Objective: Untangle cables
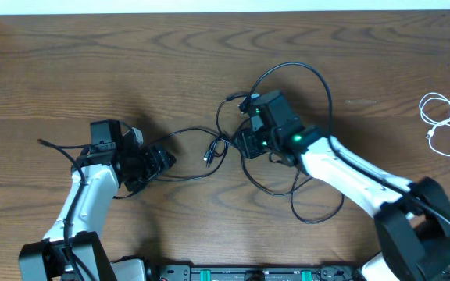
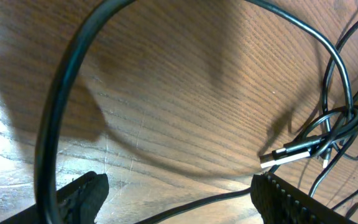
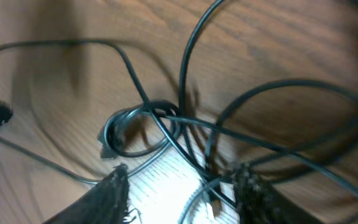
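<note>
Centrally, on a wooden table [image 1: 69, 62], black cables [image 2: 45, 124] in a loose tangle of loops, with a silver-tipped plug [image 2: 284, 154] beside a small knot [image 3: 138, 127]. Well apart at the right, toward the far side, a coiled white cable [image 1: 441, 125]. Left of the tangle, left gripper [image 2: 179, 186], fingers spread wide, one strand lying between. Right of it, right gripper [image 3: 180, 174], fingers apart over several crossing strands, pinching nothing clearly. Risks closing on two strands together, then tightening the knot under any pull; could also snag the plug in a loop.
</note>
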You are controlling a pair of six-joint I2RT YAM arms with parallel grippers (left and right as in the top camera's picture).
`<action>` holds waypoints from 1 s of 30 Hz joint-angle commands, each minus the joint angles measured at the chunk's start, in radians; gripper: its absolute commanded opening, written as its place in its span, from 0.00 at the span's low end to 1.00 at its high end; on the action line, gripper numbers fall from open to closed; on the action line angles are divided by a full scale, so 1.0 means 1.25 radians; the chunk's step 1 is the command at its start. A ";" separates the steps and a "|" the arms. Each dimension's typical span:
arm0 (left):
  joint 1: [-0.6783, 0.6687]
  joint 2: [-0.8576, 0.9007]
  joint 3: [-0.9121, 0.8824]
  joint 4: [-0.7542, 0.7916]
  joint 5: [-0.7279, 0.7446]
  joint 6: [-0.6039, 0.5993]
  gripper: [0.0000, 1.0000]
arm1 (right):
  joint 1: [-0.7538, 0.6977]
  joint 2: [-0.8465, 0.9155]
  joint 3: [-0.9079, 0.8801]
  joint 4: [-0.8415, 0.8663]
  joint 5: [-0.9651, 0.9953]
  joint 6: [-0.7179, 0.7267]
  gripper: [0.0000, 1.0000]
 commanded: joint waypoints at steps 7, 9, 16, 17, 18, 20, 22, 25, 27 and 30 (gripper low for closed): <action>-0.003 0.005 0.000 0.005 0.010 0.014 0.79 | 0.078 0.108 0.004 0.229 -0.078 0.331 0.68; -0.003 0.005 0.000 0.006 0.010 0.013 0.79 | 0.109 0.126 0.004 0.280 -0.022 0.332 0.57; -0.003 0.005 0.000 0.007 0.010 0.014 0.79 | 0.130 0.169 0.004 0.282 0.096 0.560 0.39; -0.003 0.005 0.000 0.008 0.010 0.013 0.79 | 0.129 0.174 0.004 0.281 0.104 0.581 0.37; -0.003 0.005 0.000 0.009 0.010 0.013 0.79 | 0.128 0.178 0.004 0.282 0.107 0.595 0.37; -0.003 0.005 0.000 0.009 0.010 0.014 0.79 | 0.125 0.179 0.004 0.282 0.107 0.620 0.43; -0.003 0.005 0.000 0.009 0.010 0.014 0.79 | 0.125 0.179 0.004 0.291 0.103 0.638 0.51; -0.003 0.005 0.000 0.009 0.010 0.014 0.79 | 0.121 0.176 0.004 0.338 0.047 0.631 0.21; -0.003 0.005 0.000 0.011 0.010 0.013 0.79 | 0.114 0.170 0.004 0.414 -0.020 0.576 0.15; -0.003 0.005 0.000 0.011 0.010 0.014 0.79 | 0.112 0.153 0.004 0.477 -0.066 0.529 0.23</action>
